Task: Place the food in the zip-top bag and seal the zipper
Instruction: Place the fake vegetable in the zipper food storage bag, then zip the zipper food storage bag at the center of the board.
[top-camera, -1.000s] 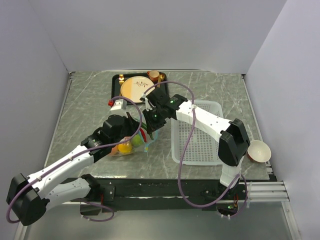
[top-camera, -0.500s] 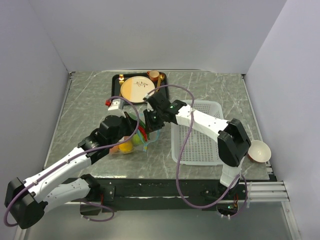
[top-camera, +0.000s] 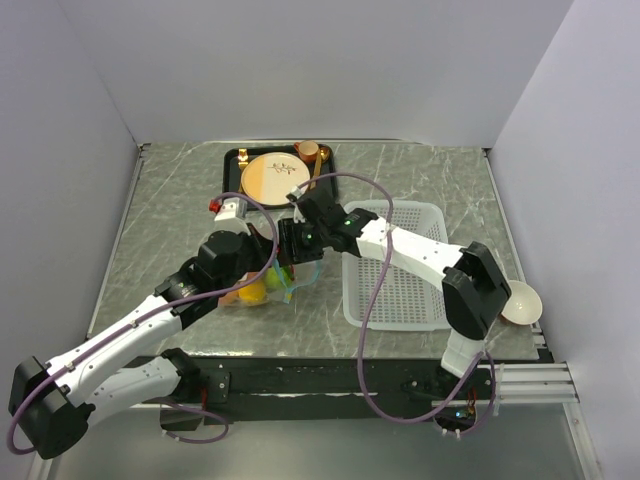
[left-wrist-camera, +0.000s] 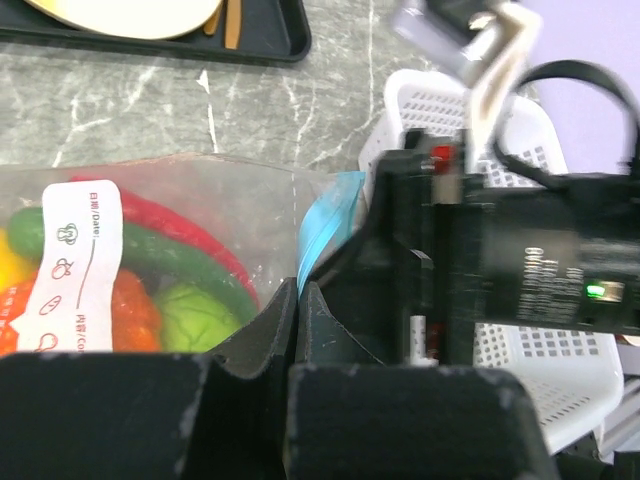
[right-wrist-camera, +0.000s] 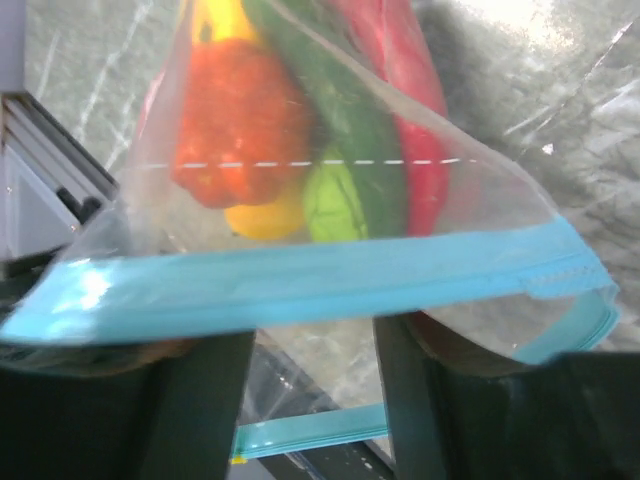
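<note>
Since a second earlier, the right gripper (right-wrist-camera: 305, 335) has been shifted slightly away from the white mesh basket (top-camera: 410, 295) toward the zip-top bag (top-camera: 250, 295). Its fingers are now parted, with the blue zipper (right-wrist-camera: 300, 285) lying unclamped across their tips. The left gripper (left-wrist-camera: 297, 310) is clamped shut on the bag's zipper edge. The food (right-wrist-camera: 250, 120) is contained in the bag, just beside the basket's left wall, and bare table (top-camera: 170, 230) is seen beyond the bag, away from the basket.
</note>
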